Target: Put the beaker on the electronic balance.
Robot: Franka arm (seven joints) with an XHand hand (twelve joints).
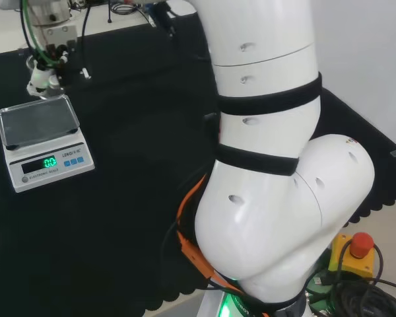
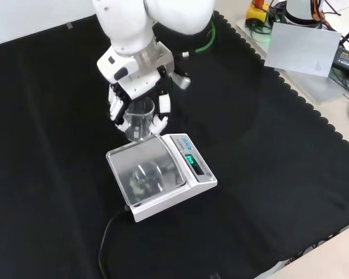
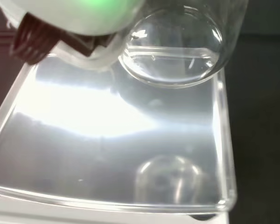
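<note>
Front view: hand had its fingers curled round the clear beaker, gripping it upright; beaker sat at the far edge of the balance, just past the pan's back rim as that view showed it; whether its base touched the pan or hung just above it, couldn't tell; pan was bare shiny metal with a faint round reflection of the beaker on it; green display lit on the balance's front panel, facing right in that view; black power cable ran off the balance's near corner across the black cloth.

Wrist view: beaker's round base was close above the pan's edge; nothing visible inside the beaker; a blurred white part of the hand sat beside it.

Head view: balance stood at the left on the cloth, pan clear, display green; hand was just behind it; arm's white links were at the right.
</note>
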